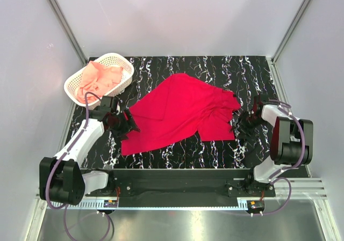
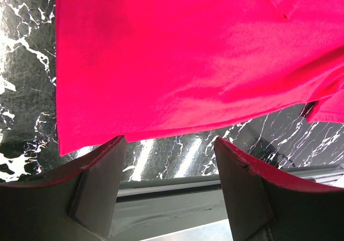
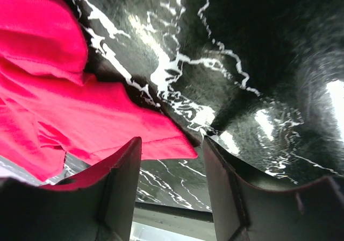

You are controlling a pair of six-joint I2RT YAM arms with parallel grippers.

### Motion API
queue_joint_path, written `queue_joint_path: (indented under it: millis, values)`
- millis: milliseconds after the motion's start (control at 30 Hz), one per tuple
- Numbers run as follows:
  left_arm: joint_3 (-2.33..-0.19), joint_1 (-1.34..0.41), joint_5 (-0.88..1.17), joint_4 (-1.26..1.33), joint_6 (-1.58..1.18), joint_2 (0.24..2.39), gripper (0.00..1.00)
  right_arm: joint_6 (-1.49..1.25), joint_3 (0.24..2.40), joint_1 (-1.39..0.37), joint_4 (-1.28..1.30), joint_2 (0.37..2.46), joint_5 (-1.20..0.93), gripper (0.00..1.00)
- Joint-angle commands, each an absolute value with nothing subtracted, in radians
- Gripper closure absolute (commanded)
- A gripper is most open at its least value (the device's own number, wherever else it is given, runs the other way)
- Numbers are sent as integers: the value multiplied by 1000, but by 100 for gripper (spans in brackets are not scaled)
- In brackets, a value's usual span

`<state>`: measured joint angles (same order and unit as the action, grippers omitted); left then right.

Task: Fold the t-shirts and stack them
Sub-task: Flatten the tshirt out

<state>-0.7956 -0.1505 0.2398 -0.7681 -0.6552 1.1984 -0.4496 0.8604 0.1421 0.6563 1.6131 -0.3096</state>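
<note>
The crimson red t-shirt [image 1: 177,112] lies spread and rumpled across the black marbled table [image 1: 215,69]. A pale salmon-pink t-shirt [image 1: 102,77] sits bunched in the white basket [image 1: 123,84] at the back left. My left gripper [image 1: 126,125] is low at the red shirt's near-left corner. In the left wrist view the left gripper [image 2: 167,144] is open, the red shirt's hem [image 2: 188,52] just beyond its tips. My right gripper [image 1: 242,125] is at the shirt's right edge. In the right wrist view the right gripper [image 3: 171,144] is open, with a corner of the red shirt [image 3: 80,117] lying between its tips.
The black front rail [image 1: 177,174] that carries both arm bases runs along the table's near edge. Pale enclosure walls close in the back and both sides. Bare marbled tabletop shows behind the shirt and to its right [image 1: 258,79].
</note>
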Motion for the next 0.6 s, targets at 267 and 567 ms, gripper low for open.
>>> queue_joint_path:
  millis: [267,567]
  values:
    - [-790,-155,268,-729,-669,1186,28,-476,798,135,654,1559,-324,46]
    - [-793,-155,229,-756,-686,1184,28,-465,807,135,641,1611,-339,69]
